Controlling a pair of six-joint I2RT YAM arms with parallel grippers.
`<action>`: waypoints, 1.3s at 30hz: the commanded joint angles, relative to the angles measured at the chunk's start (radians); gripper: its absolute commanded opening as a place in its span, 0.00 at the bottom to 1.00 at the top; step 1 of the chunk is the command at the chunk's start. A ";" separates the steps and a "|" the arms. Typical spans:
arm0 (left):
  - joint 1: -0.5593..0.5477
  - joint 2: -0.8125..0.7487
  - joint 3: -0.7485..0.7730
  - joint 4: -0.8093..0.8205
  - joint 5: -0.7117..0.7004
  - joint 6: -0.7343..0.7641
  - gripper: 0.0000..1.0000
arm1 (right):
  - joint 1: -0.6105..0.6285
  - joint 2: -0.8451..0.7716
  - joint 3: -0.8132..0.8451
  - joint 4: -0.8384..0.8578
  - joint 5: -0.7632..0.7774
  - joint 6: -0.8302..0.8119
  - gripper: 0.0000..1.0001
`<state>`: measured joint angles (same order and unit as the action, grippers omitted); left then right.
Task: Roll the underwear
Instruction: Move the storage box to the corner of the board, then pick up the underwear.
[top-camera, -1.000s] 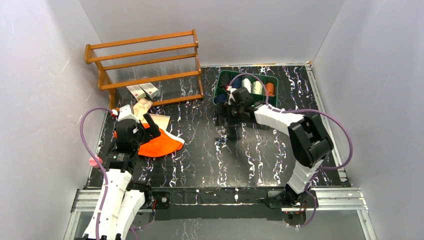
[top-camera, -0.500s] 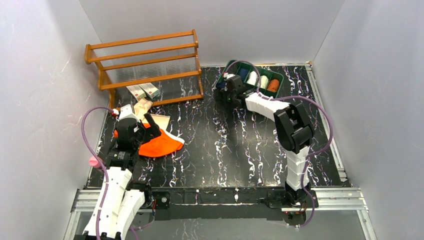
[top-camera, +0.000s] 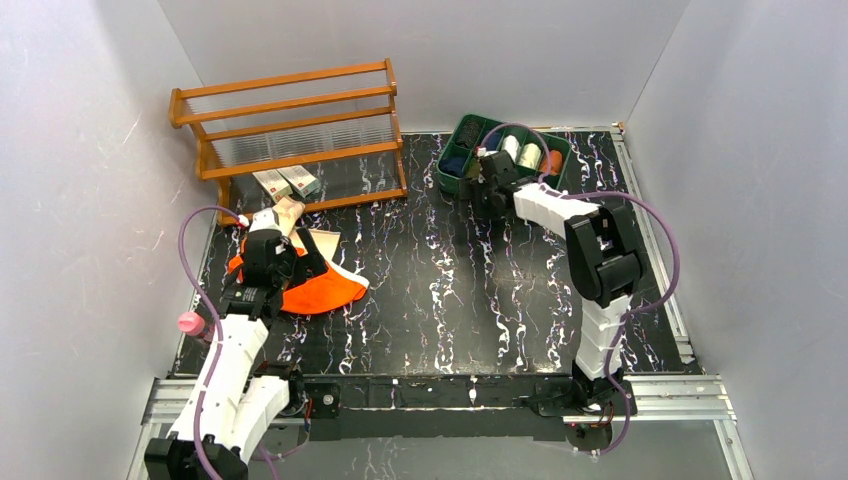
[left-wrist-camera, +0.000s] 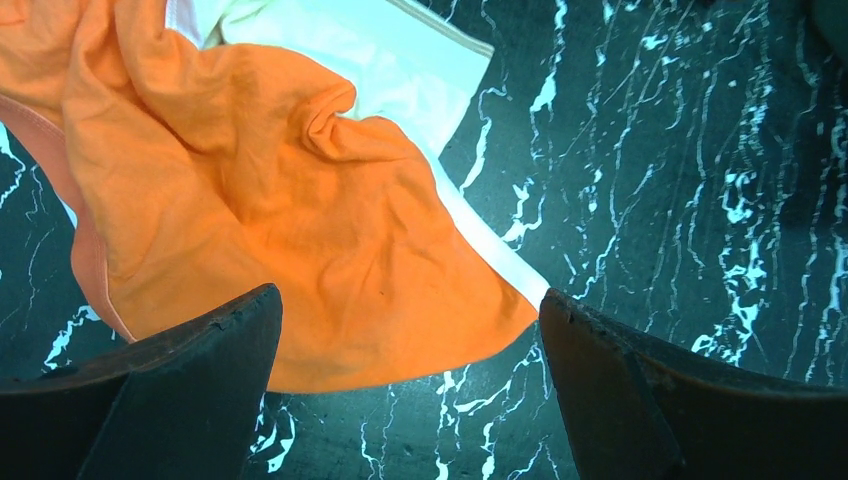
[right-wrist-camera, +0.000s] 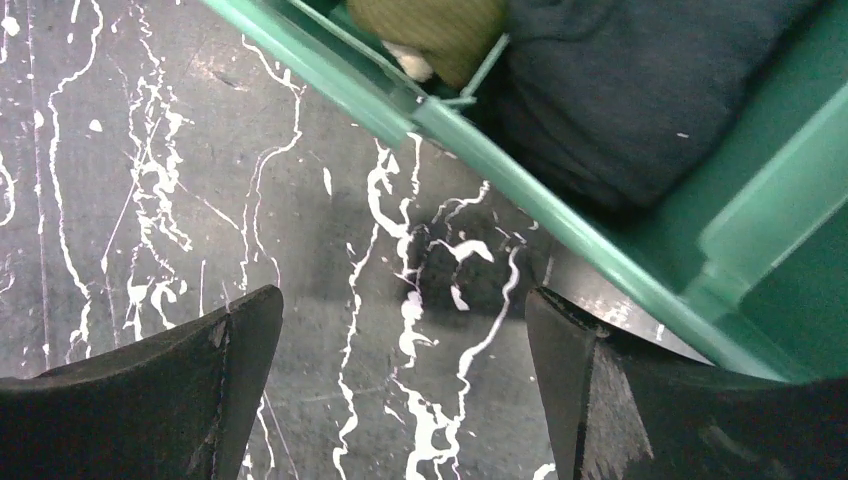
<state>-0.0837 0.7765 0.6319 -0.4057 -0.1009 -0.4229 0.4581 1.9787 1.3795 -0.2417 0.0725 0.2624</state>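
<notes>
Hovering wide-jawed and empty — left gripper (left-wrist-camera: 405, 310) over the orange underwear (left-wrist-camera: 260, 200), right gripper (right-wrist-camera: 400, 310) at the green bin (right-wrist-camera: 500, 170) edge.

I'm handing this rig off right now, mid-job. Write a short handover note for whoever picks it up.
Left gripper: open, empty, hovering low over the orange underwear.
Right gripper: open, empty, above the table at the near rim of the green bin.
Things: orange underwear lies crumpled at the table's left side, with the beige underwear touching its far edge.
Done: neither piece is rolled.
Left: flatten, roll both.
</notes>
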 joint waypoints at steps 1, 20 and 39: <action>-0.003 0.061 0.017 -0.046 -0.047 -0.026 0.98 | -0.017 -0.126 -0.029 0.009 -0.163 0.028 0.99; -0.143 0.328 0.055 -0.046 0.115 -0.084 0.69 | 0.197 -0.378 -0.424 0.233 -0.426 0.414 0.98; -0.456 0.612 0.152 0.060 -0.142 0.001 0.57 | 0.218 -0.752 -0.660 0.161 -0.006 0.539 0.96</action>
<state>-0.5311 1.3831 0.7486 -0.3429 -0.1540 -0.4380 0.6800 1.2902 0.7340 -0.0497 -0.0327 0.7934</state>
